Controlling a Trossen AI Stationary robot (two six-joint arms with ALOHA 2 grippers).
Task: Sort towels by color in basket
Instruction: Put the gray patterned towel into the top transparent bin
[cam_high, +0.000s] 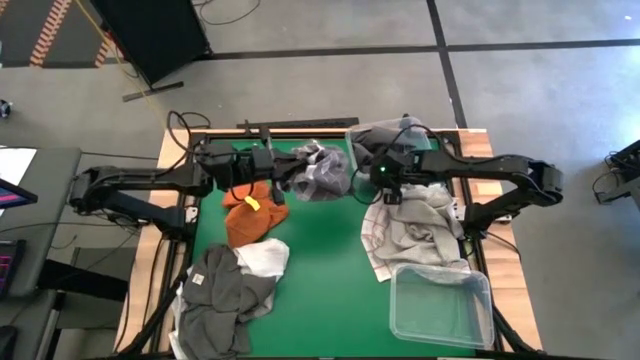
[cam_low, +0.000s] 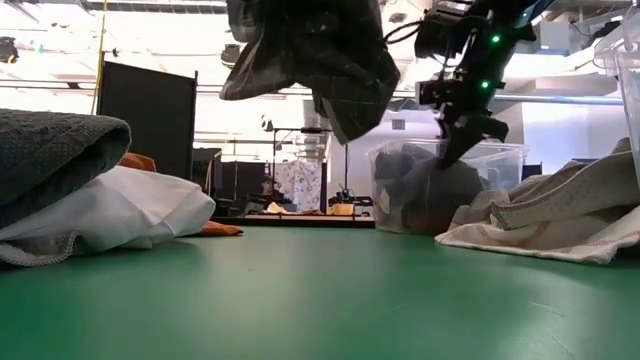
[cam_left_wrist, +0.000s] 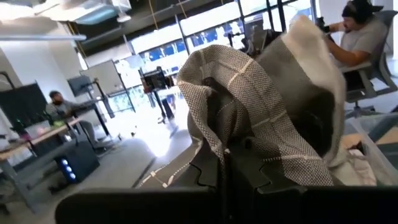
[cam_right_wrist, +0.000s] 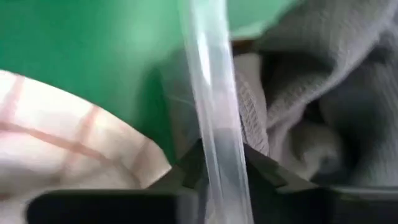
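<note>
Grey plaid towel (cam_high: 322, 172) is up in the air, bunched and dangling over the far middle of the green table (cam_high: 320, 280). The left gripper (cam_left_wrist: 225, 163) has its fingers pinched closed on a fold of it, and in the left wrist view the checked weave drapes right over those dark fingers. In the low view the same cloth hangs high above the mat, clear of the surface.

Over on the right, the right gripper (cam_high: 390, 188) is at the rim of the far clear bin (cam_low: 445, 190), with dark grey cloth (cam_right_wrist: 323, 81) inside. In the right wrist view the bin's clear wall runs straight between the two fingers, which sit either side of it; whether they are squeezing that wall, I cannot tell.

Down on the table, the rust orange towel (cam_high: 250, 215) lies crumpled left of centre, just beneath the left arm. Near left, a dark grey towel (cam_high: 225, 290) is heaped against a plain white towel (cam_high: 265, 258). On the right, the white towel with thin reddish grid lines (cam_high: 415, 235) sprawls beside a second clear bin (cam_high: 440, 305) at the near right corner.
</note>
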